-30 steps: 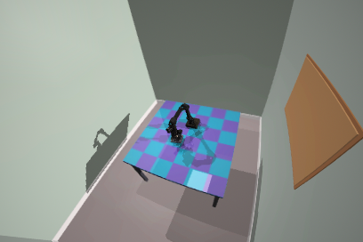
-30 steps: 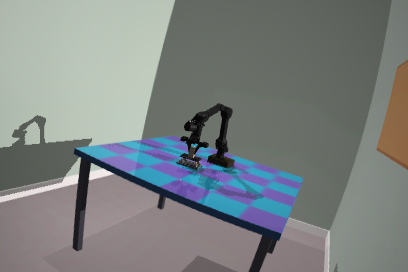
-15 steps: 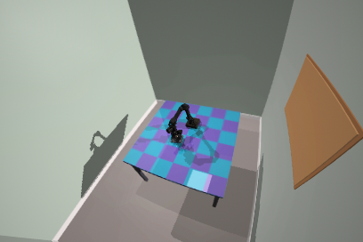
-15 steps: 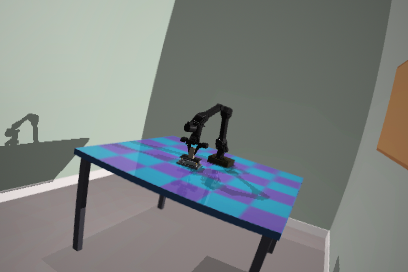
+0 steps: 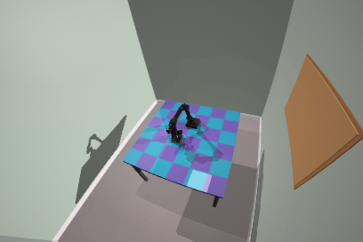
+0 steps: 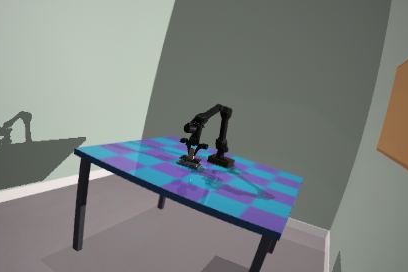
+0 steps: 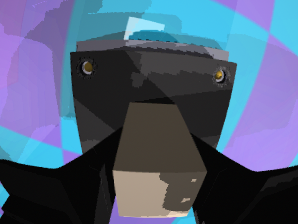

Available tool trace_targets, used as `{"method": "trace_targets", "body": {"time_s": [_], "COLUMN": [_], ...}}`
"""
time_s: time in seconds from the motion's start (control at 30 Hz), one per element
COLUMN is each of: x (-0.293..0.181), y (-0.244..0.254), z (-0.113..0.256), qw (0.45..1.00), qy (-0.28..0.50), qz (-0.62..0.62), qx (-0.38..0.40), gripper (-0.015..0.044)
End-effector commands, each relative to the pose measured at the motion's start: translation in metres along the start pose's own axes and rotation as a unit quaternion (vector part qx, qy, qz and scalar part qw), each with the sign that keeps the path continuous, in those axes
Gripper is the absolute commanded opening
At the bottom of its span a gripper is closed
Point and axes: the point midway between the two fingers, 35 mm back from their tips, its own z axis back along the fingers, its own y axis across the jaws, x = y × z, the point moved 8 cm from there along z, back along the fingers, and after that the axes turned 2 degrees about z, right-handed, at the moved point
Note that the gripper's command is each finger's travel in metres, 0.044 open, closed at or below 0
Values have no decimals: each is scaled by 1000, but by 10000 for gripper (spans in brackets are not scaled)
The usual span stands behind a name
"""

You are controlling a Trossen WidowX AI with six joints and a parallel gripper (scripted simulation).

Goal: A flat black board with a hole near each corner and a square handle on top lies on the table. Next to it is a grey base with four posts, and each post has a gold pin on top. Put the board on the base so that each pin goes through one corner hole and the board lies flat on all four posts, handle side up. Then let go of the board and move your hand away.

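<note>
The handle (image 7: 157,137) between the end effector's (image 7: 159,167) fingers looks smooth and matt. Ahead of them, the board (image 7: 150,82) has a smooth, dull black face, and the pins (image 7: 87,67) show a metallic gold look. Beneath, the counter (image 5: 166,166) (image 6: 159,175) looks smooth and faintly glossy.

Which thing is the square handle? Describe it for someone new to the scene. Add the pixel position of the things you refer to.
On the blue-and-purple checkered table (image 5: 166,169) (image 6: 152,172) sits a flat black board (image 7: 105,95). The square brown handle (image 7: 152,137) stands up from it, pale-topped, unlike the small gold pins (image 7: 88,68) in the corner holes.

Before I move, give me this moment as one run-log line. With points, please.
gripper (image 5: 175,136) (image 6: 191,152) (image 7: 153,135): shut on handle (image 6: 191,154) (image 7: 160,137) | black board (image 5: 177,139) (image 6: 190,160) (image 7: 150,82): over grey base (image 7: 215,54) | gold in two far holes
</note>
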Motion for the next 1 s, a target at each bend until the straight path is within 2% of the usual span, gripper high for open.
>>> {"method": "trace_targets", "body": {"time_s": [0.0, 0.4, 0.63, 0.77, 0.9, 0.97], "x": [0, 0, 0, 0, -2, -2], "y": [0, 0, 0, 0, 1, 2], "z": [0, 3, 37, 43, 83, 85], "qw": [1000, 1000, 1000, 1000, 1000, 1000], "qy": [0, 0, 0, 0, -1, -1], "qz": [0, 0, 0, 0, -2, -2], "qx": [0, 0, 0, 0, -1, -1], "gripper": [131, 440, 440, 440, 440, 440]}}
